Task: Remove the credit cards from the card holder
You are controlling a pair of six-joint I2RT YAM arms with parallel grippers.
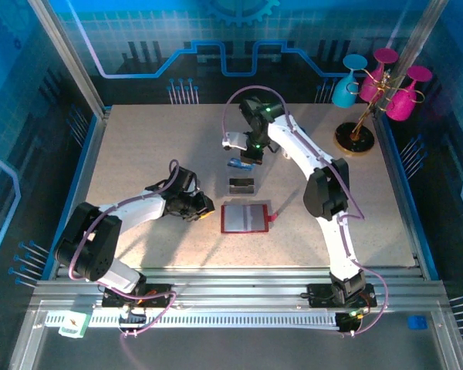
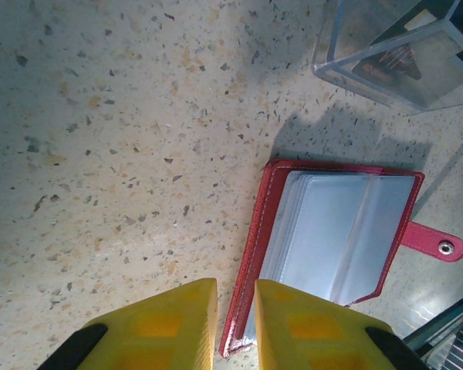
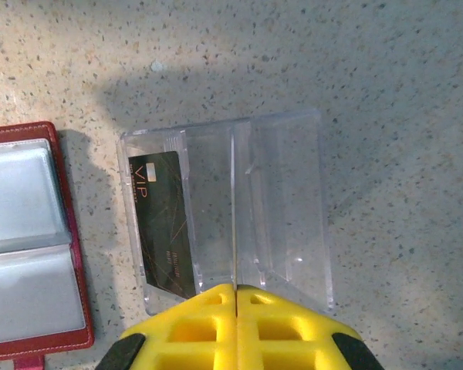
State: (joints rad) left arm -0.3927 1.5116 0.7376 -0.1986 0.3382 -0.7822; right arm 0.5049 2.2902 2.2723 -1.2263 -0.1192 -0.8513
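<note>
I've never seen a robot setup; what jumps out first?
Probably the open red card holder lying mid-table. Just behind it sits a clear tray with a dark card inside, and pink and blue goblets hang on a stand at the far right corner.

This is a robotics lab cell, staged rather than lived in. 2 white arms, the left arm and the right arm, are bolted to aluminium rails at the near edge of a speckled table, with purple cables looping along them. Blue panels printed with a gear and circuit lines wall it in. A stand of pink and blue goblets sits in the far right corner.
</note>
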